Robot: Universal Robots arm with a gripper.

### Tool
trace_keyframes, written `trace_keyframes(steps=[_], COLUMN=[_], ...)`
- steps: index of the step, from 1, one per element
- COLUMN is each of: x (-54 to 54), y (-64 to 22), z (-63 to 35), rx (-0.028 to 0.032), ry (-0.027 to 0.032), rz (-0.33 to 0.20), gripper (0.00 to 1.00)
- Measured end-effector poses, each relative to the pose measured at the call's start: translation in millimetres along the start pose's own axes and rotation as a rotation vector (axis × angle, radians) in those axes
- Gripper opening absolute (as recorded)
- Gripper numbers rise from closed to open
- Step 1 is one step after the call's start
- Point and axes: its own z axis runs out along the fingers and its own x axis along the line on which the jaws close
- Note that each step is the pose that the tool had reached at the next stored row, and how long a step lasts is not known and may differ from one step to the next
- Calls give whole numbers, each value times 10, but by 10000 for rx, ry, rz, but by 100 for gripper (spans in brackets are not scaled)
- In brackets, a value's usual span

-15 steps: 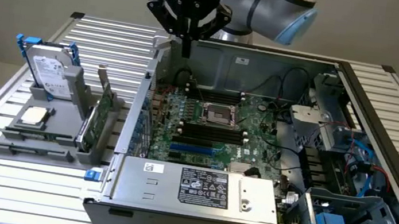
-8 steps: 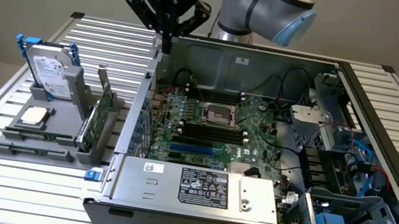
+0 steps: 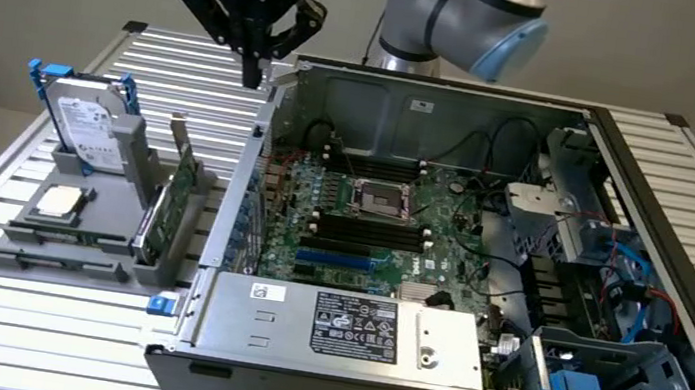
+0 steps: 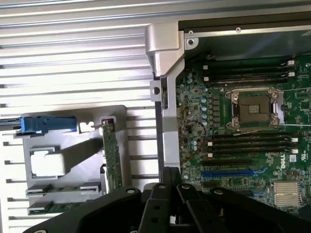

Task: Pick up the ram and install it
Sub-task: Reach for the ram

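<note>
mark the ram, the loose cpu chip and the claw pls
ram [image 4: 63, 190], wrist view, middle of the green stick in the gray holder.
cpu chip [image 3: 61, 201], exterior view, centre of its silver top.
claw [image 3: 251, 79], exterior view, at its closed fingertips.

The tool [image 4: 171, 177] is hovering, fingers closed, over the case wall [image 4: 165, 73], between the motherboard [image 4: 233, 126] and the grey holder [image 4: 73, 150], which is carrying the ram [image 4: 53, 208].
</note>
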Motion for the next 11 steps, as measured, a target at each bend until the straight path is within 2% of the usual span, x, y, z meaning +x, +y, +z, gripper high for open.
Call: trace_keyframes(steps=[9,11], x=[404,494], y=[-33,-40], z=[75,91], rx=[-1,-5], ry=[-4,-55], rz=[-2,-4], gripper=[11,11])
